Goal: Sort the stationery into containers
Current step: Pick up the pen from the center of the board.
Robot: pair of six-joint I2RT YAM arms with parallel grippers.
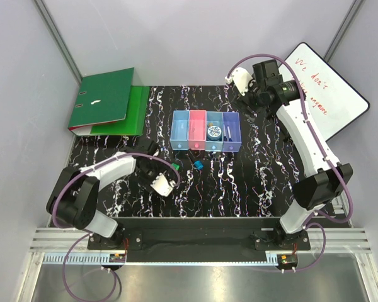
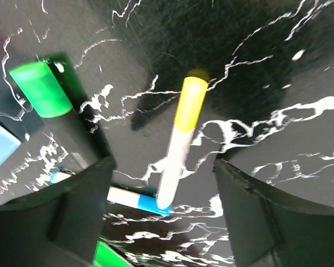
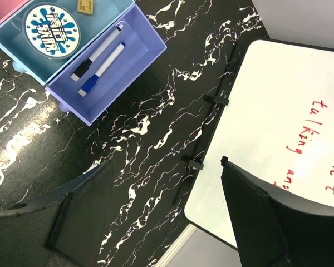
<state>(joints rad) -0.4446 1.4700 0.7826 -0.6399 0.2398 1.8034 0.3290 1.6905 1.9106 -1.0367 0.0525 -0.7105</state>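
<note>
A white marker with a yellow cap [image 2: 181,139] lies on the black marbled table, its end resting across a white marker with a blue cap [image 2: 128,198]. My left gripper [image 2: 162,167] is open and straddles them from just above; it shows in the top view [image 1: 150,168] too. A green piece [image 1: 175,166] and a blue piece [image 1: 198,165] lie in front of the containers [image 1: 205,148]. The blue bin holds a round tub [image 3: 47,22]. The purple bin [image 3: 139,53] holds two markers [image 3: 100,61]. My right gripper [image 3: 166,167] is open and empty, high beside the whiteboard.
Green ring binders [image 1: 107,104] lie at the back left. The whiteboard [image 1: 324,88] with red writing leans at the back right, its edge under my right gripper [image 1: 247,99]. The green piece [image 2: 40,89] lies just right of my left gripper [image 2: 72,211].
</note>
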